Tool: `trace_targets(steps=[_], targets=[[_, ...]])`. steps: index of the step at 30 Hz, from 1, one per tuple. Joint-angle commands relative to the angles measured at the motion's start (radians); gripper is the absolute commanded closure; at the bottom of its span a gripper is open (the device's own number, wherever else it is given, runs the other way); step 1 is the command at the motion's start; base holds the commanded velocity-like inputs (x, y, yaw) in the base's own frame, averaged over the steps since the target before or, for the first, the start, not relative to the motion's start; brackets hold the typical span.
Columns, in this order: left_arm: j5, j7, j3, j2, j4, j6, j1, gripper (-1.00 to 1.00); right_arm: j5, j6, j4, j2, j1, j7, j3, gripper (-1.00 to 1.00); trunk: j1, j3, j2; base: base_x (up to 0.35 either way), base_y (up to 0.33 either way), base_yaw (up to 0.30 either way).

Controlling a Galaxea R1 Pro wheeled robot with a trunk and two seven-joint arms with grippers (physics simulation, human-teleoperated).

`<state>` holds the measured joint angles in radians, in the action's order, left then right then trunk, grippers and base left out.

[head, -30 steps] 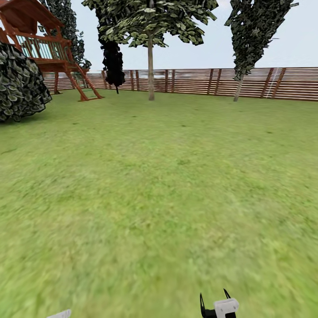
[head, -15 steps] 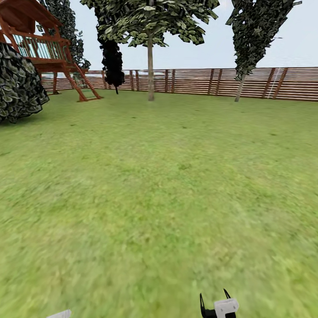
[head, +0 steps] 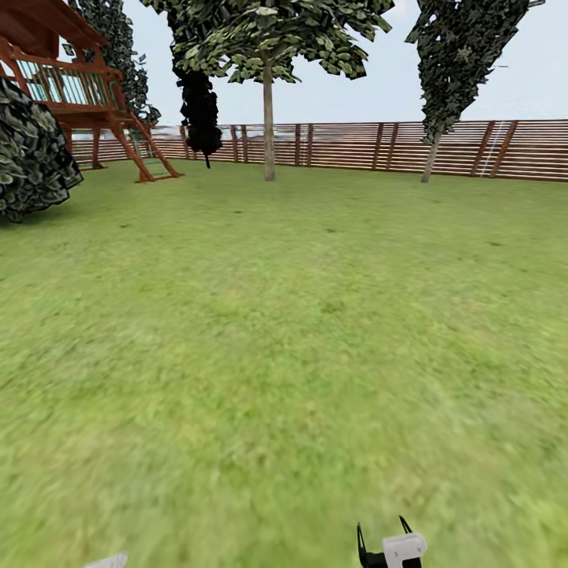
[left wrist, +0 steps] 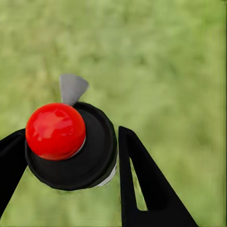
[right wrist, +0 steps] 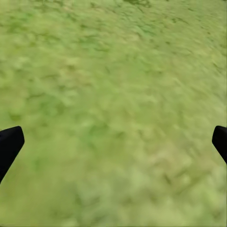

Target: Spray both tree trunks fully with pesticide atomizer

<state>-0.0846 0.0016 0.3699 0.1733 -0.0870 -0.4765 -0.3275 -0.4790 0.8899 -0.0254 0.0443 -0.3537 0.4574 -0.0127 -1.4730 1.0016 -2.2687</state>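
The pesticide atomizer point(left wrist: 92, 158), a black bottle with a red ball tip, sits between the black fingers of my left gripper point(left wrist: 71, 144), which is shut on it above grass. In the head view a white corner of the left arm point(head: 106, 562) peeks in at the bottom edge. My right gripper point(head: 382, 527) hangs low over the lawn, open and empty, its fingers wide apart in the right wrist view point(right wrist: 116, 139). A tall tree point(head: 268, 47) with a bare straight tree trunk point(head: 269, 134) stands far ahead by the fence. A second, dark-leaved tree point(head: 454, 63) leans at the right.
Green lawn point(head: 284, 331) stretches ahead to a reddish-brown slat fence point(head: 355, 146). A wooden playhouse point(head: 71, 79) stands at the far left behind a dark round bush point(head: 31, 158). A narrow near-black tree point(head: 201, 106) stands by the fence.
The whole head view has shifted slightly: the bush slides left and the right-hand tree drifts right, so the camera has moved. Both grippers hold the same pose.
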Motion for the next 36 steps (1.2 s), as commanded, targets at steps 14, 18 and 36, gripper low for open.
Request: trace_targets(steps=[14,18,36], targets=[[-0.009,0.001,0.008,0.0,0.001,-0.004,-0.001,1.0,-0.009,0.0,0.001,0.0,-0.001,0.01,-0.001,-1.0,0.0,0.001,0.0,0.339,0.0,0.0],[-0.009,0.001,0.008,0.0,0.001,-0.004,-0.001,1.0,-0.009,0.0,0.001,0.0,-0.001,0.01,-0.001,-1.0,0.0,0.001,0.0,0.339,0.0,0.0],[-0.009,0.001,0.008,0.0,0.002,-0.004,-0.001,1.0,-0.009,0.0,0.001,0.0,-0.001,0.01,-0.001,-1.0,0.0,0.001,0.0,0.339,0.0,0.0]])
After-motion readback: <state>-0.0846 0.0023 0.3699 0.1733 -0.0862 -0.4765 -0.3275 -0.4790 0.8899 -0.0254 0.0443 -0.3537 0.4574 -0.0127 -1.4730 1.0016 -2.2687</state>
